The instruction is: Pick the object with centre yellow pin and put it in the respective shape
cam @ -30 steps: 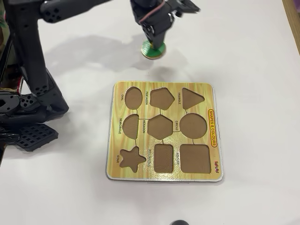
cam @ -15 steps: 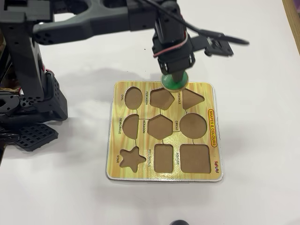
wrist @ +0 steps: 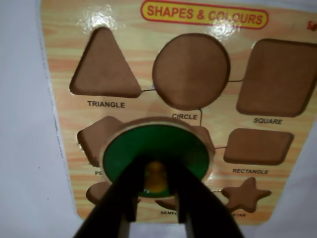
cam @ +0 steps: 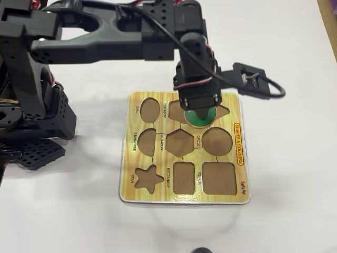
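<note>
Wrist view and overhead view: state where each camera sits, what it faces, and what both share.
Wrist view: rides behind the gripper, facing down at the puzzle board; two black fingers clamp the green disc by its yellow knob.
Overhead view: fixed above the white table, looking down; arm and base show.
Shared: board, disc, empty CIRCLE cut-out.

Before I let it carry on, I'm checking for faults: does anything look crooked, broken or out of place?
Nothing stands out. The puzzle board lies flat with every visible cut-out empty, and the gripper holds the green disc by its yellow knob above the board, short of the circle cut-out.
</note>
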Action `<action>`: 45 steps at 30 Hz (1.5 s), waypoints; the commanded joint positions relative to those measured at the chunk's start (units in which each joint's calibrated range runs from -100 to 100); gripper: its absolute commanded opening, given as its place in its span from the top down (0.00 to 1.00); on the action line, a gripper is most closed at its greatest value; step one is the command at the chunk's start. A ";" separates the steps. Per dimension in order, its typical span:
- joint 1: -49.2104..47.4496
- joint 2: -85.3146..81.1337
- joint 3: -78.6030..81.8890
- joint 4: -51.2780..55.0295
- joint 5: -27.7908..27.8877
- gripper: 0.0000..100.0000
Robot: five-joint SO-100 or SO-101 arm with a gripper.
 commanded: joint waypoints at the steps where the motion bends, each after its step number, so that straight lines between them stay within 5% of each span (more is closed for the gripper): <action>1: 2.71 -3.36 -1.26 0.26 0.22 0.99; 45: 2.22 7.19 -11.69 -3.80 -0.30 0.99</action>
